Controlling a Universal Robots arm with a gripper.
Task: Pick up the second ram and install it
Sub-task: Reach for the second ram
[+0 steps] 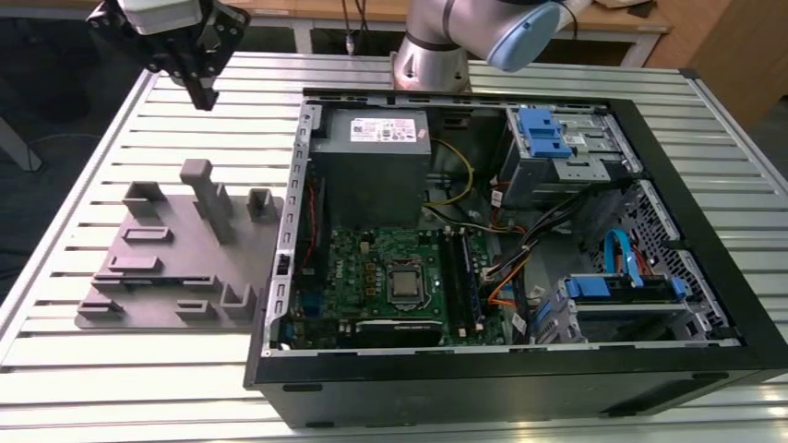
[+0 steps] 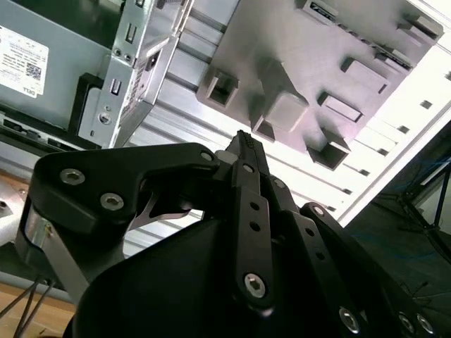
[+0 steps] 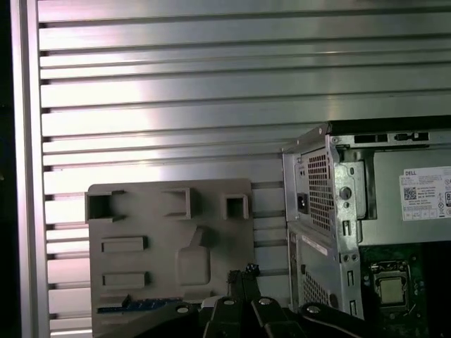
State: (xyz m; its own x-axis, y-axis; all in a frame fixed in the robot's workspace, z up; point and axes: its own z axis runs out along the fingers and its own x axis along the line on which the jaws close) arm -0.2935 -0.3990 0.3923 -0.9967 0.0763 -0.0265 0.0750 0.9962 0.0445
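The second ram [image 3: 137,305] shows as a thin bluish strip lying along the near edge of the grey holder plate [image 3: 211,232] in the first wrist view. My gripper [image 1: 203,97] hangs high above the table's far left corner in the exterior view, behind the holder plate [image 1: 185,245] and well clear of it. Its fingers are shut together with nothing between them, as both wrist views show: gripper [image 2: 245,141], gripper [image 3: 243,271]. The plate [image 2: 303,49] lies below and ahead of the fingertips.
An open computer case [image 1: 689,185] lies flat at the exterior view's right of the plate. Inside are the motherboard [image 1: 369,268], the CPU socket [image 1: 404,284], long memory slots [image 1: 462,272], a power supply [image 1: 369,148], blue drive brackets and loose cables. The slatted table [image 1: 74,351] surrounds it all.
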